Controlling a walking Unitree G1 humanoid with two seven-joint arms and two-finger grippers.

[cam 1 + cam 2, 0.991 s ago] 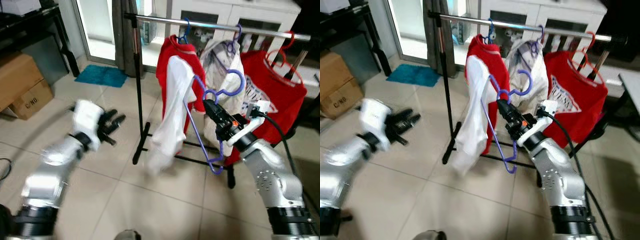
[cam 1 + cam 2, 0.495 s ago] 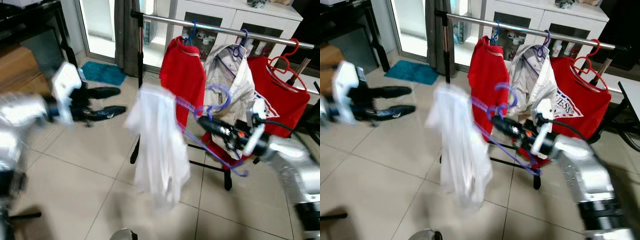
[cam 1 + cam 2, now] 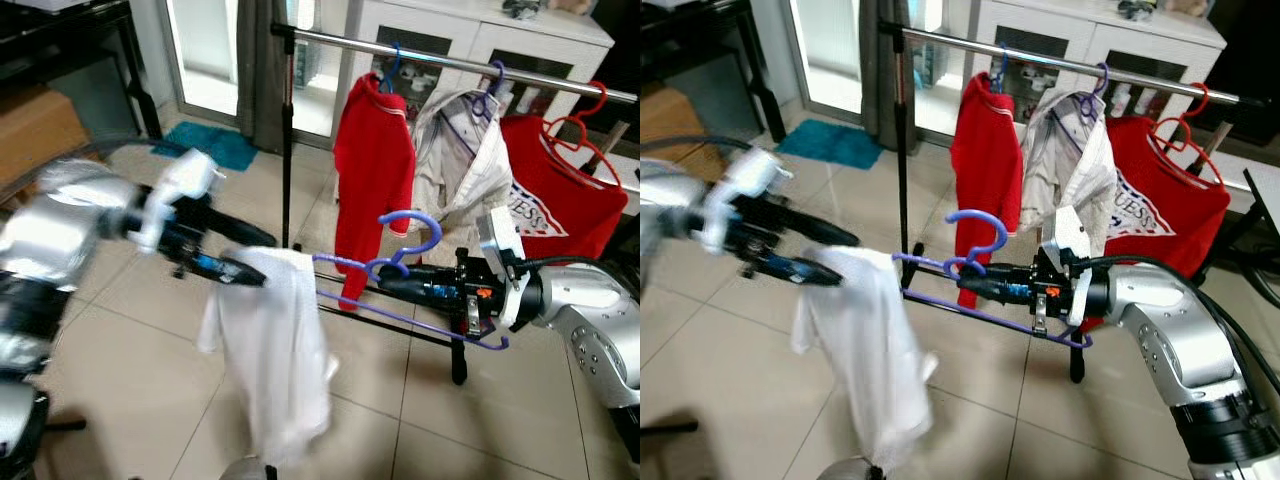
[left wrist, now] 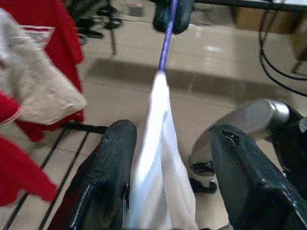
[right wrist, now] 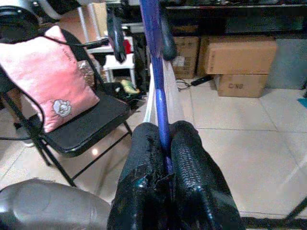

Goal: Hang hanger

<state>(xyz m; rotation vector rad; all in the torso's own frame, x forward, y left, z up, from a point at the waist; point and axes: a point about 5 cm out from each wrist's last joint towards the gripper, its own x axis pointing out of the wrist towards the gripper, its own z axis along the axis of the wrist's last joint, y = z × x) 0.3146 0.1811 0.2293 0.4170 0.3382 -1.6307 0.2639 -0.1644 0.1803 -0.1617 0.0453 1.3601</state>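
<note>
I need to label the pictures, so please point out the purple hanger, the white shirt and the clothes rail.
purple hanger (image 3: 412,222), left eye view, on its hook curve.
white shirt (image 3: 278,350), left eye view, on the hanging cloth's middle.
clothes rail (image 3: 970,45), right eye view, on the bare metal bar.

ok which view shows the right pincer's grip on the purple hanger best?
Right wrist view: the right pincer is shut on the purple hanger, close up. The eye views show the grip small and side-on, with the white shirt hanging off the hanger. The left wrist view shows its far end.
</note>
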